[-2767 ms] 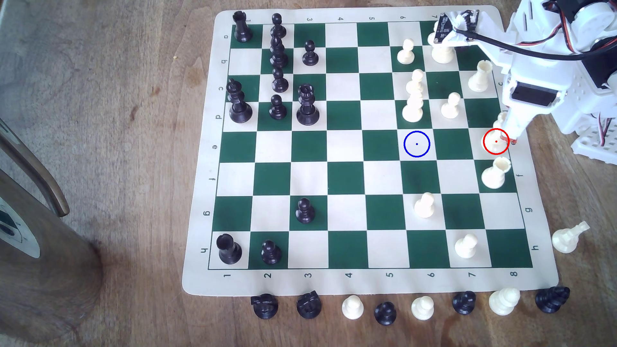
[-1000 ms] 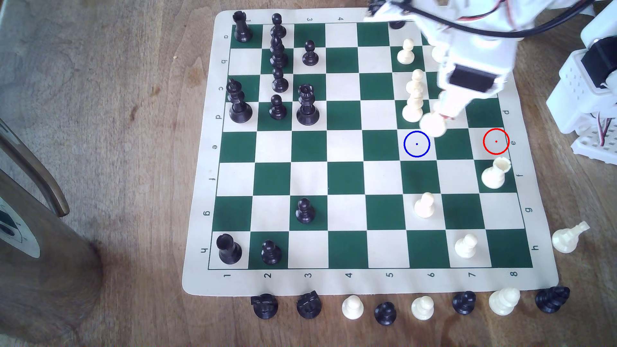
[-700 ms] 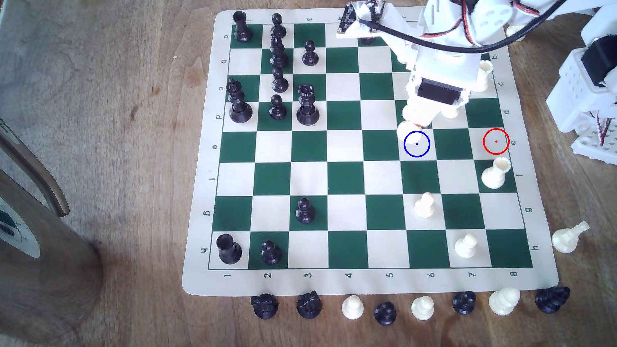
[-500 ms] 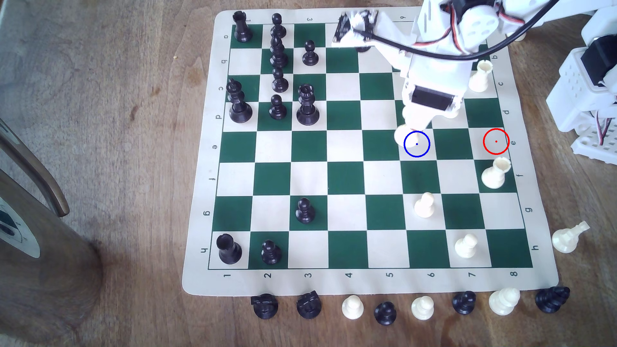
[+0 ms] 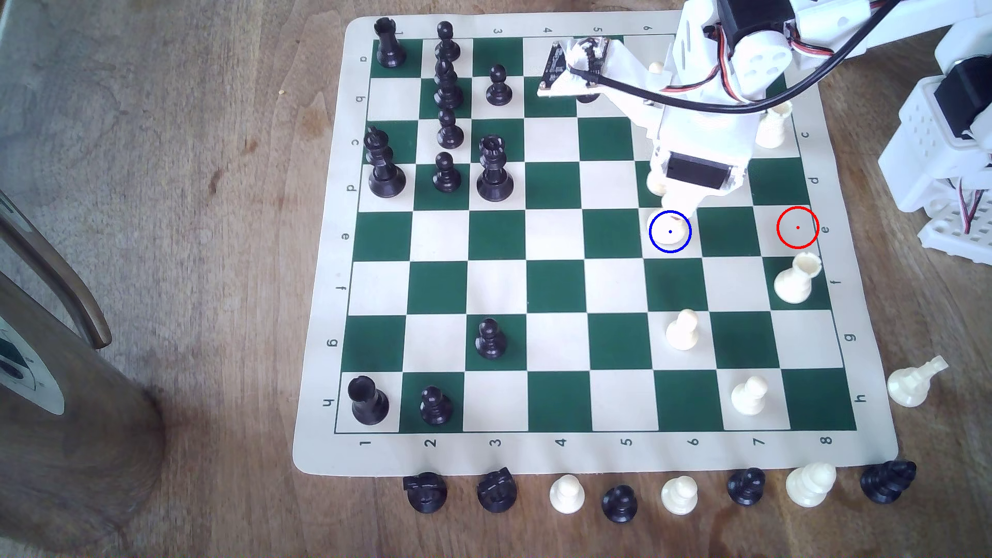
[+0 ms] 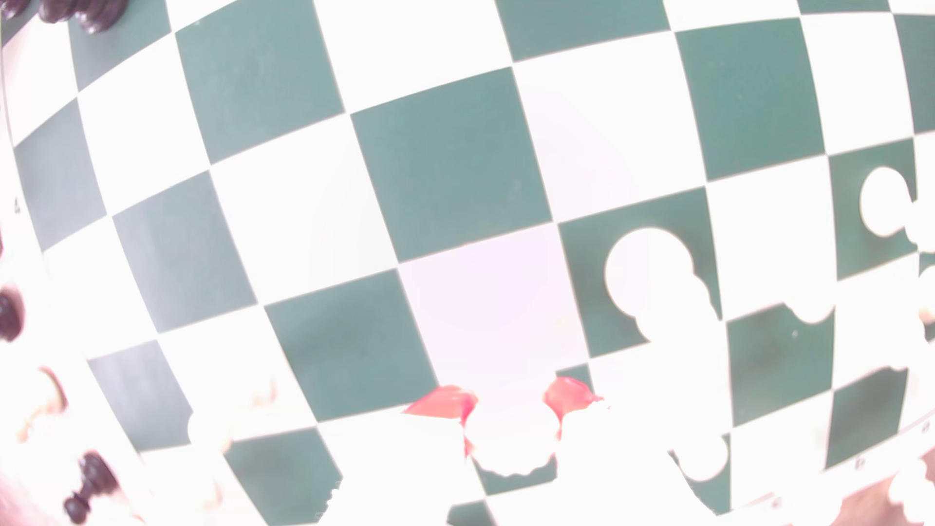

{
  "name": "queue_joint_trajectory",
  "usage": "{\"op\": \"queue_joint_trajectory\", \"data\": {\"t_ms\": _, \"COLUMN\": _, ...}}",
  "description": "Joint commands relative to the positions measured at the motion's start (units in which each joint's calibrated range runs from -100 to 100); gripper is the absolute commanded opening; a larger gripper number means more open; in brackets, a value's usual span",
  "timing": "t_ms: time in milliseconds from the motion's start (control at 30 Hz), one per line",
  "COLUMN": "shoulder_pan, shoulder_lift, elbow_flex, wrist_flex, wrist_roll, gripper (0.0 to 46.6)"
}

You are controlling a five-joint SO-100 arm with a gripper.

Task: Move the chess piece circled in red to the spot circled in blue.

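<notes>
In the exterior view my gripper [image 5: 677, 208] points down over the spot circled in blue [image 5: 657, 244], a cream square in row e. It is shut on the chess piece circled in red, a cream piece whose round base shows inside the blue ring, at or just above the board. The red circle [image 5: 797, 228] at the exterior view's right encloses a bare cream square. In the washed-out wrist view, the red fingertips [image 6: 445, 402] flank the piece's notched crown [image 6: 511, 447], and the gripper [image 6: 508, 404] is shut on it.
A tall cream piece [image 5: 656, 181] stands right behind the gripper, partly hidden by the arm. Cream rooks [image 5: 794, 279] [image 5: 773, 129] and pawns [image 5: 683, 330] [image 5: 749, 395] stand nearby. Black pieces [image 5: 494, 169] crowd the exterior view's left. Captured pieces [image 5: 679, 494] line the near edge.
The arm lifted the cream piece off the red-circled square, carried it toward the exterior view's left, and lowered it into the blue circle. The red circle now stands empty.
</notes>
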Motion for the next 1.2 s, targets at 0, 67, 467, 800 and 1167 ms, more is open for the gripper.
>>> {"op": "queue_joint_trajectory", "data": {"t_ms": 0, "shoulder_pan": -0.37, "shoulder_lift": -0.75, "elbow_flex": -0.59, "wrist_flex": -0.56, "wrist_roll": 0.29, "gripper": 0.4}}
{"op": "queue_joint_trajectory", "data": {"t_ms": 67, "shoulder_pan": -0.37, "shoulder_lift": -0.67, "elbow_flex": -0.59, "wrist_flex": -0.56, "wrist_roll": 0.29, "gripper": 0.9}}
{"op": "queue_joint_trajectory", "data": {"t_ms": 467, "shoulder_pan": 1.19, "shoulder_lift": -4.4, "elbow_flex": 2.94, "wrist_flex": -3.84, "wrist_roll": 0.15, "gripper": 35.2}}
{"op": "queue_joint_trajectory", "data": {"t_ms": 800, "shoulder_pan": 2.84, "shoulder_lift": -10.01, "elbow_flex": 3.21, "wrist_flex": -2.69, "wrist_roll": 0.54, "gripper": 36.6}}
{"op": "queue_joint_trajectory", "data": {"t_ms": 1167, "shoulder_pan": 2.84, "shoulder_lift": -24.27, "elbow_flex": 4.48, "wrist_flex": 3.78, "wrist_roll": 0.93, "gripper": 36.3}}
